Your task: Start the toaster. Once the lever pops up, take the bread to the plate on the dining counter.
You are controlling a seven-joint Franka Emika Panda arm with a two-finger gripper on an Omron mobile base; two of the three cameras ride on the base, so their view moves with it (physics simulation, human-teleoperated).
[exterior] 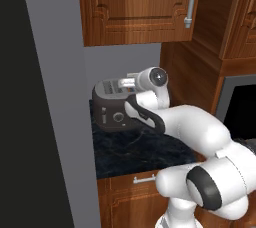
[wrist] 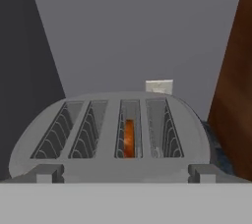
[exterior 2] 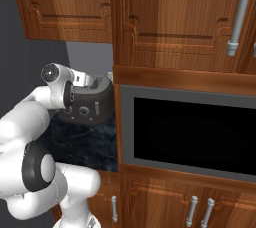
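Note:
The dark grey toaster stands at the back of a small dark marble counter, also seen in the right base view. My gripper hovers just above its front edge, jaws open and holding nothing. In the hand view I look along the toaster's silver top with its four slots. The bread sits low inside the third slot from the left, showing as an orange-brown edge. The plate and the dining counter are out of view.
Wooden upper cabinets hang over the toaster. A tall wood panel closes its right side, with a built-in black-doored oven beyond. A grey wall stands at left. A white wall outlet sits behind the toaster.

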